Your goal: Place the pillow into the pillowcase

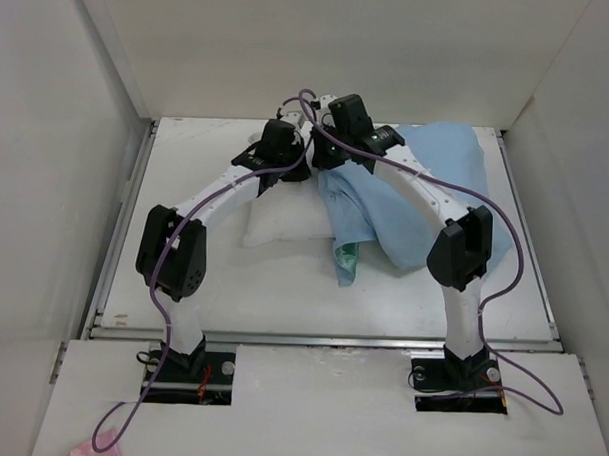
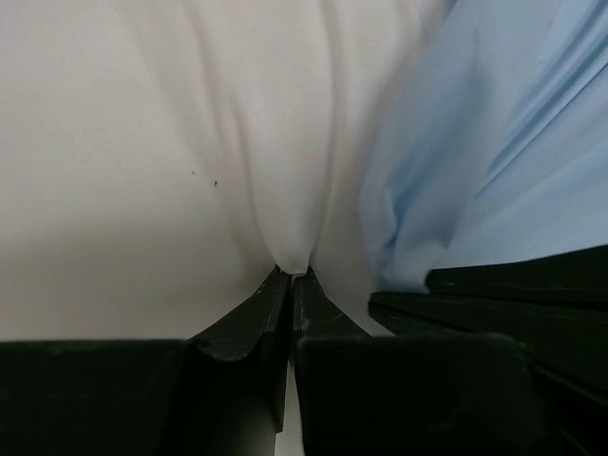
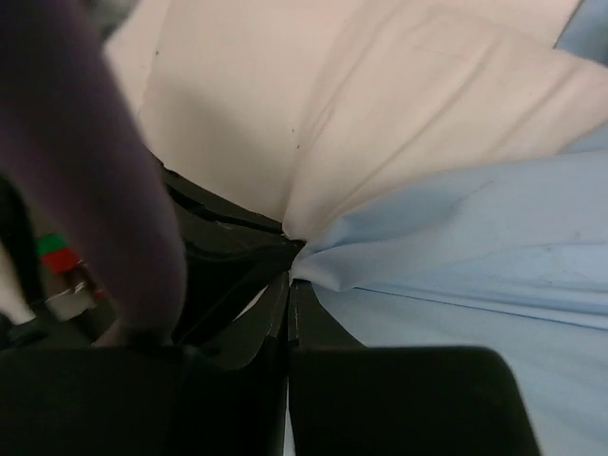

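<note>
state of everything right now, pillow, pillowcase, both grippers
pillow: left end bare, the rest covered
pillowcase: crumpled, draped over the pillow's right part
left gripper: shut, pinching white pillow fabric
right gripper: shut, pinching the blue pillowcase edge beside the pillow

I see only part of the pillow (image 1: 280, 222); the pillowcase (image 1: 447, 163) hides the rest. A blurry purple cable (image 3: 85, 171) blocks my wrist view.

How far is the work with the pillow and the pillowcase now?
Done: both jaws are shut on cloth. In hand: left jaws pinch the pillow; right jaws pinch the pillowcase edge beside it. Remaining: much of the pillow lies uncovered.
</note>
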`<state>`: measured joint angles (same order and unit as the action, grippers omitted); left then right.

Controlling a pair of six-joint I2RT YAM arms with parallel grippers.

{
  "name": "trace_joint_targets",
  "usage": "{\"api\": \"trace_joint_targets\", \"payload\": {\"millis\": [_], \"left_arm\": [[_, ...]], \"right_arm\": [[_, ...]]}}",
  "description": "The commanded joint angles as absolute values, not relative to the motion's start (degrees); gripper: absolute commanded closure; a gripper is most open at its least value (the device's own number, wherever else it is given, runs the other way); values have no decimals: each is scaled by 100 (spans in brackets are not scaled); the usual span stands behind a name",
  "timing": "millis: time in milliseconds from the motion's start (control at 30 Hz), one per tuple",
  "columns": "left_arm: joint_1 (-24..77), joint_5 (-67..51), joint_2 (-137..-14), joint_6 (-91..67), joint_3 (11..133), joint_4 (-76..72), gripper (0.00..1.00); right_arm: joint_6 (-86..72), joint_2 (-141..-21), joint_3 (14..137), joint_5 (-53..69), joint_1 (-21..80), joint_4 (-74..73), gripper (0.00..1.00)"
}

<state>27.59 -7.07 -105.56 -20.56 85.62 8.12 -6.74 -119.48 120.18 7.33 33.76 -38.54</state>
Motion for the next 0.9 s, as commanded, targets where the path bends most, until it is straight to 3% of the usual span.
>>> {"api": "trace_joint_targets", "payload": {"millis": [0,100,133,167,200,233,267,367,400,600,867], "left_arm": [[3129,-1538,-10371,-2039,8394,658,100],[3006,-1345,-10179,-2126,8315,817,100],[2841,-1345,-9978,-2240,8167,878,100],[2743,-1345,-9845,-2311,8052,879,97],[2638,-1345,-9678,-2372,7912,879,89],[2550,-1293,-9503,-2434,7771,818,79],[2384,-1205,-9092,-2487,7474,817,33],[2189,-722,-8336,-2671,7033,756,20],[2093,-590,-8184,-2672,6962,756,0],[1584,184,-7516,-3137,6514,1099,0],[854,71,-7216,-3568,5854,1107,0]], "right_arm": [[-958,-12172,12304,1813,3797,-3049,98],[-958,-12173,12236,1162,3797,-3445,89],[-958,-12060,11904,1091,3684,-3445,75],[-958,-11719,11700,1090,3622,-3341,68],[-958,-11524,11498,1090,3560,-3288,60],[-958,-11331,11322,838,3507,-3287,44],[-906,-11138,11051,652,3429,-3287,38],[-756,-10530,10802,-181,3428,-3427,26],[-756,-10347,10802,-324,3428,-3576,25],[-62,-10326,11274,-1106,3953,-4033,15],[351,-11888,12707,-1195,4763,-4473,10]]}}
